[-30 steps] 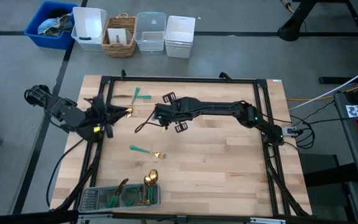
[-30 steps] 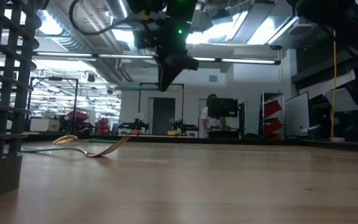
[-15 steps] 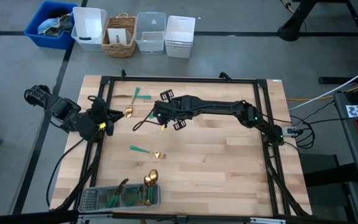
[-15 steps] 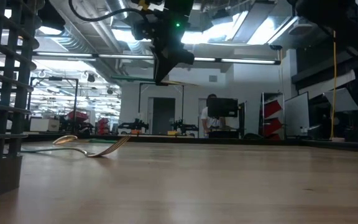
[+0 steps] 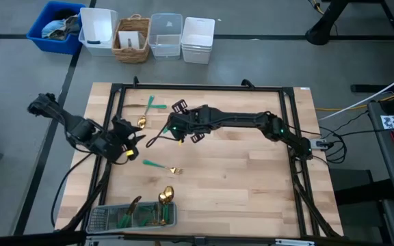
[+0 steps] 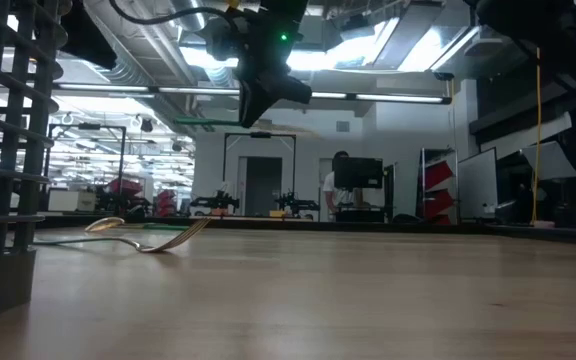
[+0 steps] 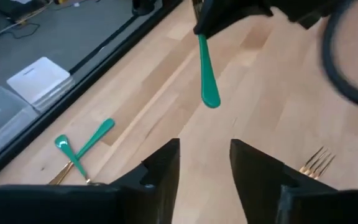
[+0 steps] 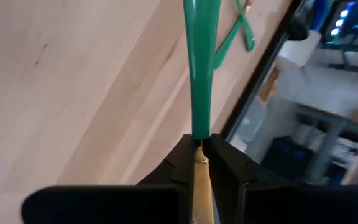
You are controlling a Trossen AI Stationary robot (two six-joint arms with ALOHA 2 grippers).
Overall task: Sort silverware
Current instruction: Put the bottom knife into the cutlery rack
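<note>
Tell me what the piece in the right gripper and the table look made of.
Piece in the right gripper: the handle looks like glossy teal plastic or enamel, smooth with soft highlights; the neck between the fingers looks like polished gold-toned metal. Table: pale wood planks, visible grain and seams, matte.

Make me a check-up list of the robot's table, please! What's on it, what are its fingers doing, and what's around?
Surface: wooden table inside a black frame.
Job's things: crossed pair of silverware near the far edge; fork lying mid-table; more pieces in the mesh tray at the near edge.
Clutter: nothing seen on the table.
Grippers: right gripper fingers shut on a green-handled piece, held above the table; left gripper fingers open, empty, over the table's left side.
Cables: black cable looping under the right arm; more cables off the right edge.
Surroundings: blue bin, basket and clear tubs on the floor beyond.
</note>
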